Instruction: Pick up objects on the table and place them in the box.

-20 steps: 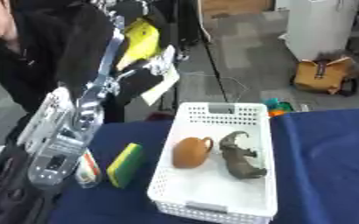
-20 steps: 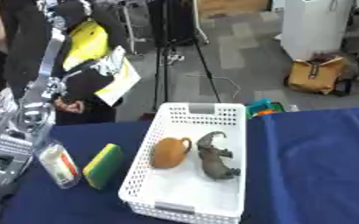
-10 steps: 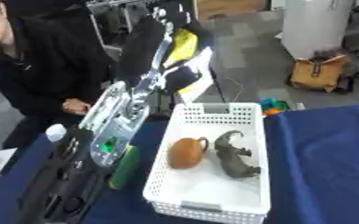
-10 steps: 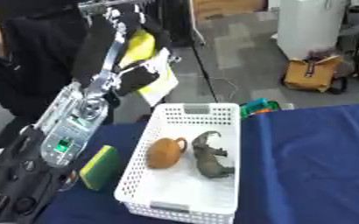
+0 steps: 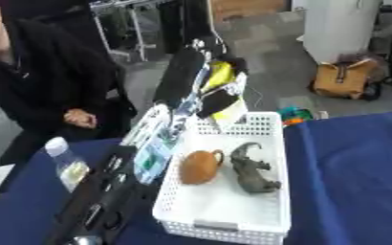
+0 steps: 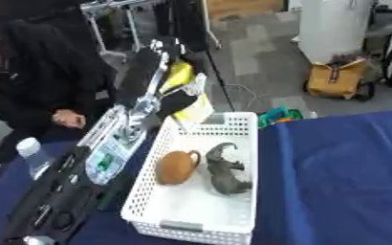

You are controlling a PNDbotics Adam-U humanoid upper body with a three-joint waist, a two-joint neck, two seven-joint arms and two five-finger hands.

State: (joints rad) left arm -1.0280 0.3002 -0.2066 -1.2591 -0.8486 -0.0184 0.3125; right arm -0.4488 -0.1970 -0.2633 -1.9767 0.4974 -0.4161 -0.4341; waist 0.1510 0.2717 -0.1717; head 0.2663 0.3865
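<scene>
The white basket-style box (image 5: 270,143) sits on the blue-covered surface (image 5: 358,172), pretty much in the middle of both views. Inside it there's a brown round pot thing (image 5: 201,166) on the left side and a grey rhino-looking toy (image 5: 251,168) just beside it on the right, the two close together but whether they're touching is hard to say.

The robot's left arm (image 5: 141,158) comes up from the lower left and stretches diagonally toward the box's far left corner. The left hand (image 5: 219,98) is up at the end of it, hanging above that far corner of the box. It has something yellow (image 6: 179,75) with it, and there's a pale yellow bit lower down near the box rim, but the whole hand area is smeared, so whether the fingers are actually curled round the yellow thing or just next to it can't be told. So the yellow thing is up at the hand, over or just behind the box's far edge, while the pot and the toy lie lower down in the box, well below the hand.

A clear bottle with a white cap (image 5: 65,161) stands on the surface left of the arm.
</scene>
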